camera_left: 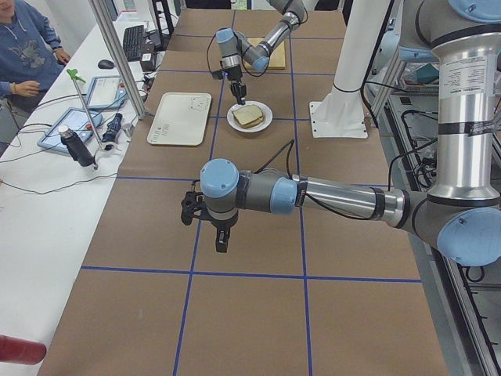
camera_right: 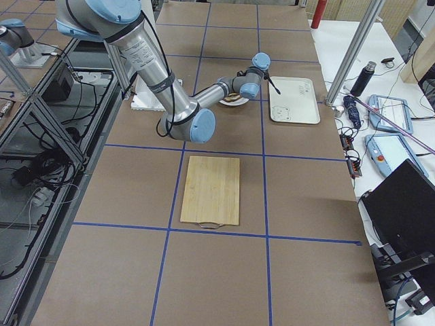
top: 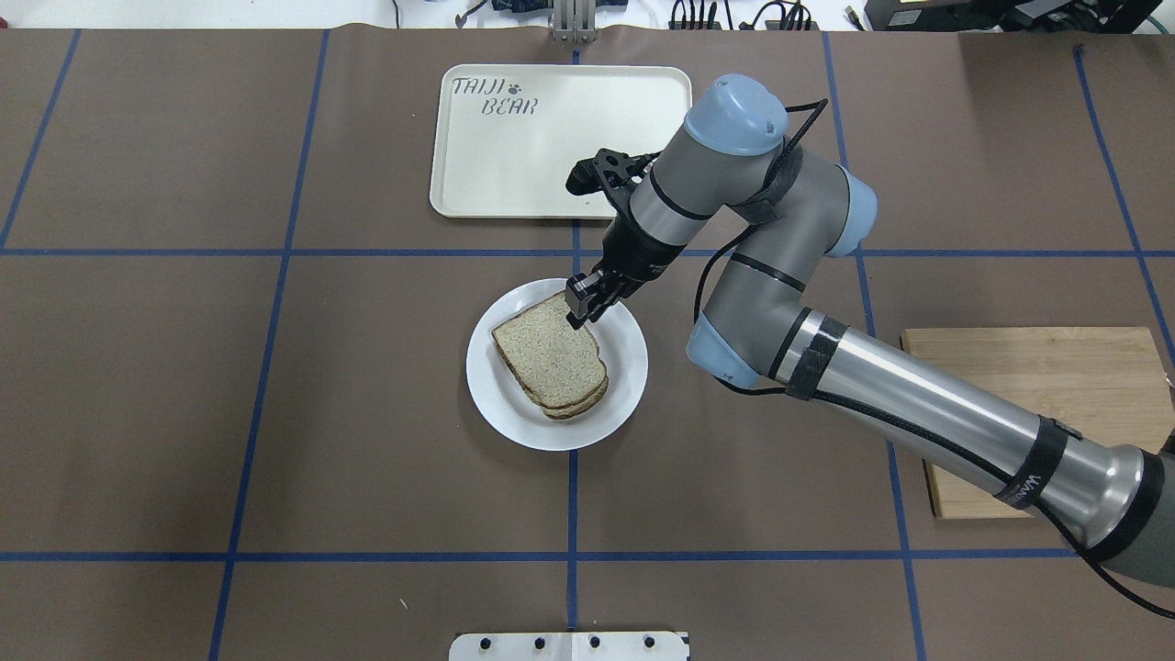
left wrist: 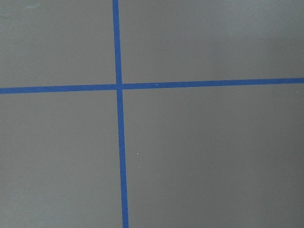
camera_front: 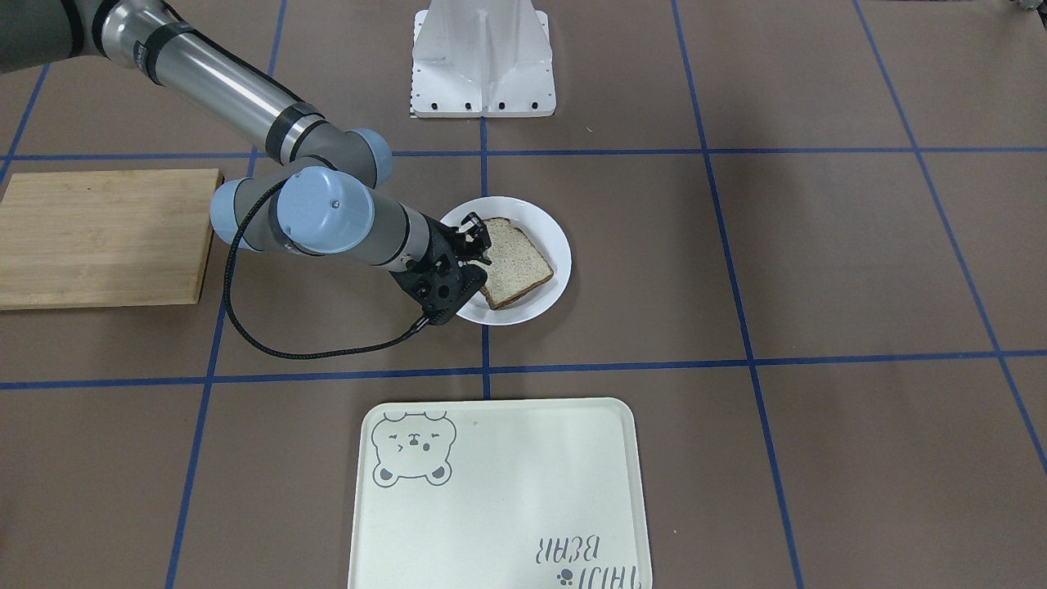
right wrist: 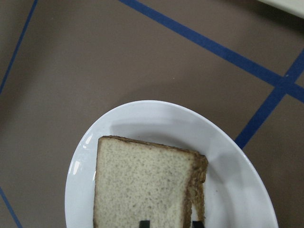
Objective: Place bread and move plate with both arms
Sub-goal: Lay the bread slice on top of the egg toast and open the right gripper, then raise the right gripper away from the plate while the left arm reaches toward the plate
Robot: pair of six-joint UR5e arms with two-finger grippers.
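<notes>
The white plate (top: 500,404) sits at the table's middle and carries two stacked slices of bread (top: 546,353); the top slice lies flat and slightly offset. My right gripper (top: 581,310) hangs over the far corner of the top slice. In the right wrist view its two fingertips (right wrist: 144,223) show a little apart over the bread (right wrist: 142,185), so the gripper (right wrist: 170,223) reads as open. In the front view the gripper (camera_front: 478,245) is at the plate's (camera_front: 540,229) edge beside the bread (camera_front: 515,262). My left gripper (camera_left: 221,239) shows only in the left side view, over bare table, state unclear.
A cream bear tray (top: 560,138) lies just beyond the plate. A bamboo cutting board (top: 1083,386) lies on the robot's right, partly under the right arm. The white pedestal (camera_front: 483,61) stands at the robot's base. An operator sits at a side desk (camera_left: 23,55).
</notes>
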